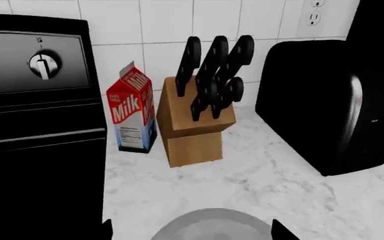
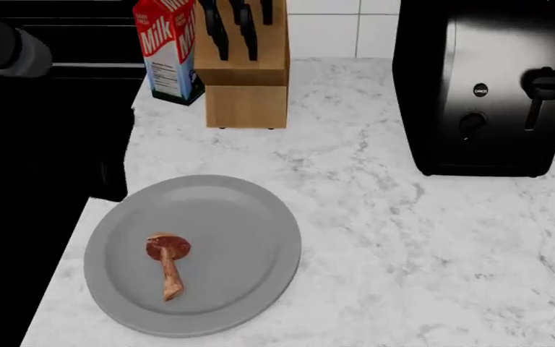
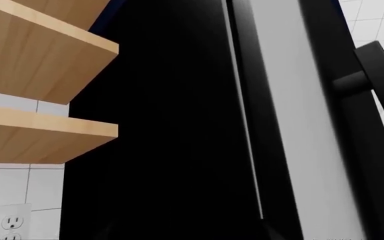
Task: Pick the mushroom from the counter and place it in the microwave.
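Head view shows the mushroom lying on its side on a round grey plate, which sits on the near left part of the white, grey-veined table. Its reddish-brown cap points to the far side and its thin orange-tan stem runs toward the near edge, so the long axis lies roughly near to far.

The left pincer appears in this view. Its dark, spread fingers show at the far left, over the black stove. The left wrist view looks across the table at the milk carton, the wooden knife block and the black toaster, with the plate's rim at its lower edge. From this I judge the left arm to be nearer the mushroom, by the far left side of the plate. The left pincer stands open.

The right wrist view shows a tall black appliance front with a bar handle and pale wooden shelves. That arm seems raised away from the table, and its pincer's width cannot be told.

The plate looks smooth and matte, and the mushroom small and slender.
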Robot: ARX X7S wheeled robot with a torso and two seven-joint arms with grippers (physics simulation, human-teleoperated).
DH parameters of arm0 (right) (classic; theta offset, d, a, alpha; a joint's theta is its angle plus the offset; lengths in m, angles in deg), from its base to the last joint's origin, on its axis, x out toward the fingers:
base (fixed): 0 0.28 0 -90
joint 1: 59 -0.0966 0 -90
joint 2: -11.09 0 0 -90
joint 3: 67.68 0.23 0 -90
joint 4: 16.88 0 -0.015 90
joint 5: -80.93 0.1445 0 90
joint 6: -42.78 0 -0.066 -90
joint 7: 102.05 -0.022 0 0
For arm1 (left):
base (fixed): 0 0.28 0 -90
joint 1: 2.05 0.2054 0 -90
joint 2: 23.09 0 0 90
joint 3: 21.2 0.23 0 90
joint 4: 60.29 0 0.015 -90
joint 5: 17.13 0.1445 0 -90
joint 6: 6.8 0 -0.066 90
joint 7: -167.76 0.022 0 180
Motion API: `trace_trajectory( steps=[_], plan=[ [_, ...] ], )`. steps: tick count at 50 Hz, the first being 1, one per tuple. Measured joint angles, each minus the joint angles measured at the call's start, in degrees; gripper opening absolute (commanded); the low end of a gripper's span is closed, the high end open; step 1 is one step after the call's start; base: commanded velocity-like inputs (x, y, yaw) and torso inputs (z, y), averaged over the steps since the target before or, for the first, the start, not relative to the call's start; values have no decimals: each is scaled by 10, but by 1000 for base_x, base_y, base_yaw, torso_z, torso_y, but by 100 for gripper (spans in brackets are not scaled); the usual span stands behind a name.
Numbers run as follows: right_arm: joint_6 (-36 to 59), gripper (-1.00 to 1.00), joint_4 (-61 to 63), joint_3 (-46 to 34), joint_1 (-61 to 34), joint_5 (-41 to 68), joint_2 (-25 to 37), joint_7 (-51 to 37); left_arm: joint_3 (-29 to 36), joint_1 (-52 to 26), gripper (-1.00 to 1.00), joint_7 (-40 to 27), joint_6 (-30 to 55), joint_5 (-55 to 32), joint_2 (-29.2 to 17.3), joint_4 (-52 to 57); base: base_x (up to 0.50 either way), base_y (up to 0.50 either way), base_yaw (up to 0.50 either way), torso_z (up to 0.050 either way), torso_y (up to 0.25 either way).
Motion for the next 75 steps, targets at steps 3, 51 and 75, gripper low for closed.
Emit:
trace_trajectory(
  steps=[3,51,75],
  plan=[
    [-2,100,-1,-5,-2,-2,-2,1,6,-9,100,-57,17,-72,-4,-25,0,0,0,0,0],
    [5,100,-2,-54,-38,-12,12,1,131,-13,100,-86,28,-180,-11,-161,0,0,0,0,0],
    [6,100,-6,-71,-49,-14,18,2,176,-2,100,4,-20,-88,1,-209,0,0,0,0,0]
  ],
)
